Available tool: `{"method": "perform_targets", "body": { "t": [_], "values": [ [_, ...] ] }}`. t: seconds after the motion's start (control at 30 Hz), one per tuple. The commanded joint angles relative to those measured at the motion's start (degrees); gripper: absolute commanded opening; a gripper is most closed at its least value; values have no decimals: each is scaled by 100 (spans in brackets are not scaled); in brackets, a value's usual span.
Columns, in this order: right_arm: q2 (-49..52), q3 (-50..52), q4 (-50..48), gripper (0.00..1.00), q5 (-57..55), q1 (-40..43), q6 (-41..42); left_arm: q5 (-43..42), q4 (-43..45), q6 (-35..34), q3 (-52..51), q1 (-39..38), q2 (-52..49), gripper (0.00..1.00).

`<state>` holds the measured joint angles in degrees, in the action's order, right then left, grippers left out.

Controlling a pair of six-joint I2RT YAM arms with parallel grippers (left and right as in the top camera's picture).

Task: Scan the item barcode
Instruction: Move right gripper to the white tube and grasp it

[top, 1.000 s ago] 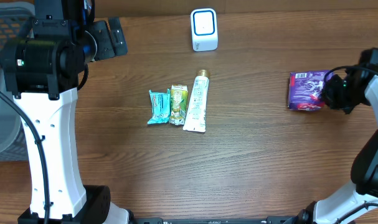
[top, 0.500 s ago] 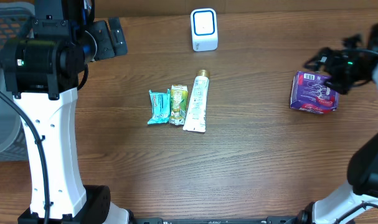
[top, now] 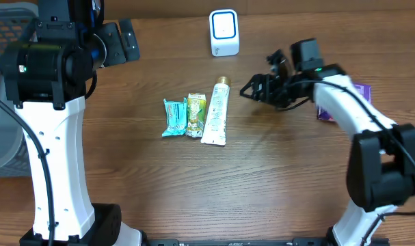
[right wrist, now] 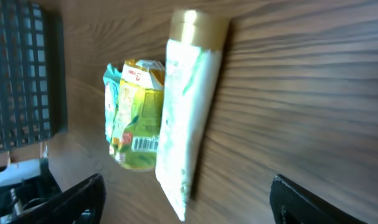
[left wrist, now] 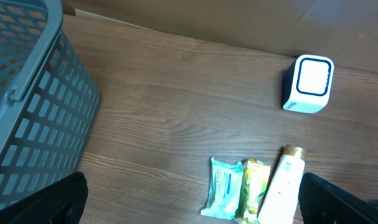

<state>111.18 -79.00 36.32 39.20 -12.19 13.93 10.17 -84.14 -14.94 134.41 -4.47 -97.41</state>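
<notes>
Right arm: swung from purple cardboard box toward white plastic tube with gold cap on table.
Right end effector: wide, empty.
Risk: adjoining yellow-green packet snags; double pick.

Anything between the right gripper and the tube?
Nothing visible. The right gripper, open, hangs just right of the tube, with only bare table between them. The yellow packet lies on the tube's far side, out of the path.
</notes>
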Motion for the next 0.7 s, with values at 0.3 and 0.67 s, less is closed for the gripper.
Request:
{"method": "perform_targets", "body": {
  "t": [0.3,0.67],
  "values": [
    [1123,116,-822,72,846,-579,841,74,13,-94,66,-4,-42,99],
    [1316,813,-2074,55,634,-981,2273,74,13,-94,66,-4,-42,99]
  ]
}}
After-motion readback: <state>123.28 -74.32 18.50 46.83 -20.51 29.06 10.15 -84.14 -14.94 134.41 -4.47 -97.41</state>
